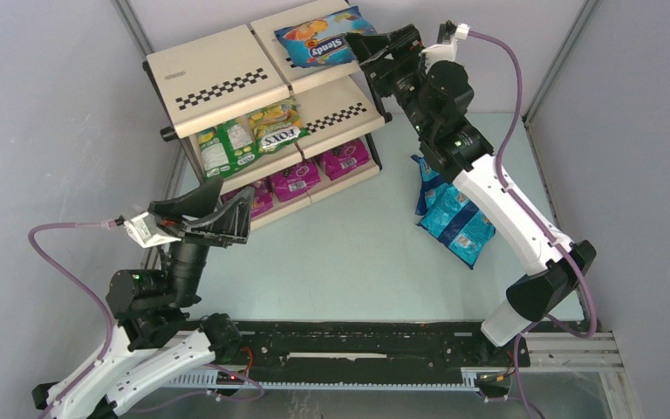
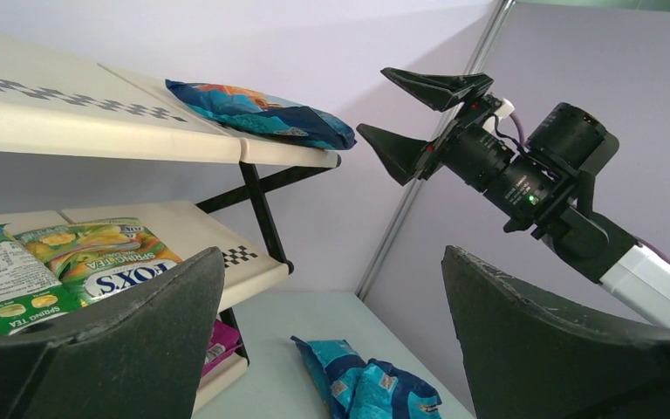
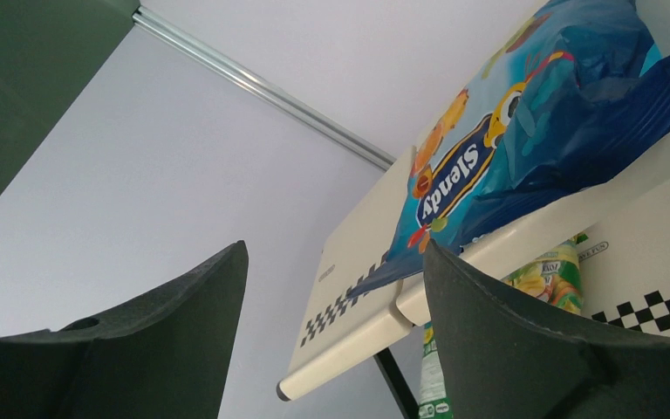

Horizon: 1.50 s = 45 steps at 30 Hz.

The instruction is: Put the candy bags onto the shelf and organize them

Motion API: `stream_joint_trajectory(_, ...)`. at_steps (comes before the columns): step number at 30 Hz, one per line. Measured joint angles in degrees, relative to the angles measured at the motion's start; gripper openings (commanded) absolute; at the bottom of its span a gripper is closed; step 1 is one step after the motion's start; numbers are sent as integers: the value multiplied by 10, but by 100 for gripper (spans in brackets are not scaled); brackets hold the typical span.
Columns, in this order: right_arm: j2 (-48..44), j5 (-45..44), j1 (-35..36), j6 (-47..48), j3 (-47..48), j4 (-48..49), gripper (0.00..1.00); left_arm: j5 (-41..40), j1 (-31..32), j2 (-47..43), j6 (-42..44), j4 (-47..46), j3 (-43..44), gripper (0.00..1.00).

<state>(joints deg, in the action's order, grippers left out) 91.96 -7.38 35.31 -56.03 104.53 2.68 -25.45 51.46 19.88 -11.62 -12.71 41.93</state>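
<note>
1. Underneath, the pale table spreads below and in front of the shelf, a three-tier rack of beige panels with checkered front strips.
2. Right of the shelf's top tier, the right gripper hangs with its jaws spread wide and nothing between them. In the left wrist view its tips sit just beside the near edge of the blue bag without clasping it.
3. In front of the shelf's lower left corner, the left gripper is raised with its fingers wide apart and empty, facing the shelf.
4. On the table, well to the right of the shelf, lie the teal-blue bags, overlapping one another.
5. On the shelf's top tier, right panel, the blue bag lies flat, its "Slendy" lettering and orange fruit art face up.
6. On the shelf's middle tier rest the green-yellow bags, side by side towards the left half.
7. On the shelf's bottom tier, the magenta bags sit in a row.
</note>
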Motion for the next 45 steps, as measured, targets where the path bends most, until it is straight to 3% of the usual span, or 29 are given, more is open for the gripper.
stream_joint_trajectory(7,3,4,2,0,-23,-2,85,1,0,0,0,0,0,100)
stream_joint_trajectory(11,22,4,3,0,-13,-4,74,1,0,-1,0,0,0,100)
stream_joint_trajectory(16,64,3,4,2,28,-8,57,1,0,-4,0,0,0,100)
stream_joint_trajectory(19,78,1,4,0,31,-3,36,1,0,-7,0,0,0,100)
stream_joint_trajectory(27,149,-18,7,-4,112,0,0,-1,0,-16,1,0,0,100)
stream_joint_trajectory(37,243,-66,17,27,249,-18,0,-11,8,-24,2,-1,0,100)
stream_joint_trajectory(45,274,-73,13,34,288,-42,0,-15,11,-27,3,0,0,100)
